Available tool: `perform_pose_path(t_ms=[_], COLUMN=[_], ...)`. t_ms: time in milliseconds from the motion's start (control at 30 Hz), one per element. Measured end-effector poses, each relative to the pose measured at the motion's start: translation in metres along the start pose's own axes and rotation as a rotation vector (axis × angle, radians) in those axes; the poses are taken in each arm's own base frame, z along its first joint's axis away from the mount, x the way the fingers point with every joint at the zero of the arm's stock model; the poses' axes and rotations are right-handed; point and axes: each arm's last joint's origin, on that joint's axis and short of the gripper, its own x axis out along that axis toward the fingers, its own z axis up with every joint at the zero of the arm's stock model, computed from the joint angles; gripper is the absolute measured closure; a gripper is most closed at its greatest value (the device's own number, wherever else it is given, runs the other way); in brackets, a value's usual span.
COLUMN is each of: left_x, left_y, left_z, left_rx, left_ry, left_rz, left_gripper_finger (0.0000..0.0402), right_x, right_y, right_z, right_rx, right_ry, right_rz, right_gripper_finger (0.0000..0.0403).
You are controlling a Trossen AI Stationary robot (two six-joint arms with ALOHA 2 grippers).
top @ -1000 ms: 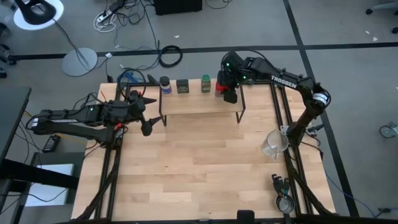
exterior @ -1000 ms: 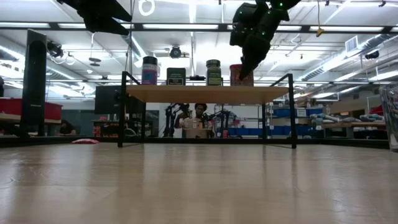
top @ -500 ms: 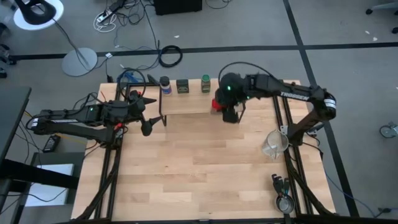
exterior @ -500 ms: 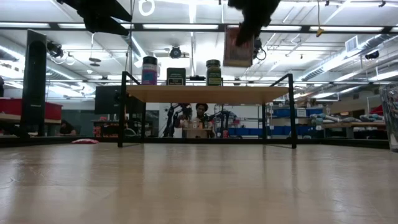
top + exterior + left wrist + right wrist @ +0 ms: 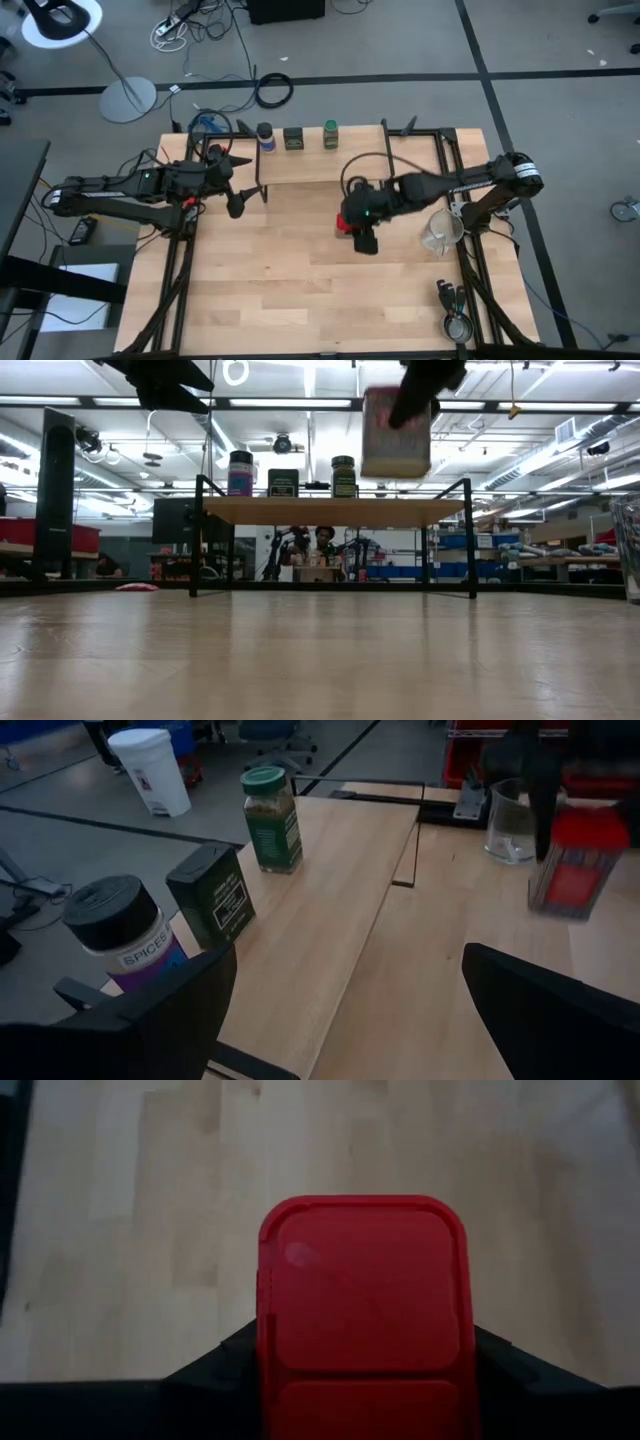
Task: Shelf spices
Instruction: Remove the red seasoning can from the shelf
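Observation:
The shelf (image 5: 320, 166) stands at the table's far side. On its plank stand a black-capped jar (image 5: 265, 135), a dark olive tin (image 5: 294, 139) and a green jar (image 5: 330, 134), each on its base; they also show in the low view (image 5: 283, 482). My right gripper (image 5: 362, 228) is shut on the red square tin (image 5: 346, 222), over the bare table in front of the shelf's right half. In the low view the tin (image 5: 396, 435) hangs higher than the shelf top. My left gripper (image 5: 240, 192) is open and empty at the shelf's left end. My right gripper pinches the red tin by two opposite sides (image 5: 268, 1330) between its two fingers (image 5: 215, 1365), just below the lid (image 5: 362, 1280). The fingers come from above, pointing down. The tin hangs about upright below the gripper, lifted clear of table and shelf.
A clear measuring cup (image 5: 440, 232) stands near the table's right edge, close to the right arm. Small metal items (image 5: 455, 318) lie at the near right corner. Black frame rails run along both table sides. Bare wood lies in front of the shelf.
My right gripper, shut on the red tin at the shelf's right end, has lifted it off the plank and carried it toward the table's near edge and a little left. The tin now hangs clear in front of the shelf. The other three containers stay put.

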Motion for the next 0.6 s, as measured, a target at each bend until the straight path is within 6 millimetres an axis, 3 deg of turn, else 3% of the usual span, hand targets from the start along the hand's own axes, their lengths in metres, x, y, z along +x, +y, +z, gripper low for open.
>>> perform_pose_path(t_ms=[267,600], left_x=[0.000,0.000], left_y=[0.000,0.000], left_z=[0.001,0.001], left_rx=[0.000,-0.001], left_ry=[-0.009,-0.008], left_rz=[-0.001,-0.001], left_gripper_finger=[0.0008,0.0008], right_x=[0.045,0.068], right_y=[0.001,-0.017], right_z=[-0.040,-0.075], right_rx=[0.108,0.167], right_ry=[0.000,0.105], right_rz=[-0.031,-0.090], right_gripper_finger=[0.0199,0.0198])
